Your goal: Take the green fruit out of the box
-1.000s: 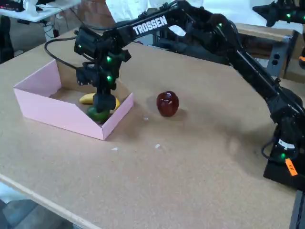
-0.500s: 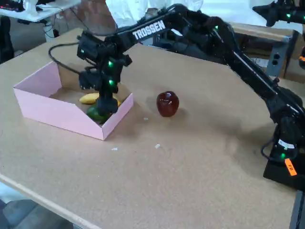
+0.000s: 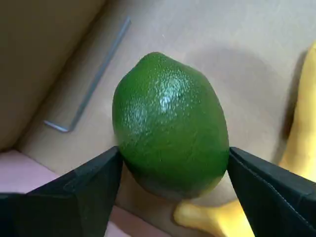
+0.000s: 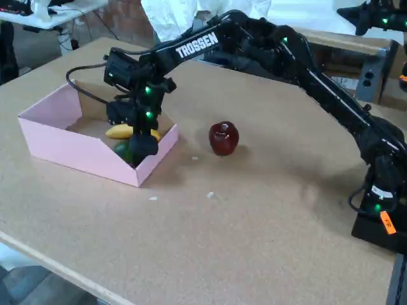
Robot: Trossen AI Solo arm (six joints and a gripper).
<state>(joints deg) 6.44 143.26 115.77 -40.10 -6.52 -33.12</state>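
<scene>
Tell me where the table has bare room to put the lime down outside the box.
The widest bare stretch is the table in front of the box and the apple, toward the near edge. A narrower free strip lies between box and apple. Inside the box it is crowded: the gripper holds the lime beside the banana.

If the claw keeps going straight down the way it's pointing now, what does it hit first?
Probably the brown floor of the box. The claw is already shut on the green fruit, which points down at it, with the banana just beside; depth is unclear.
</scene>
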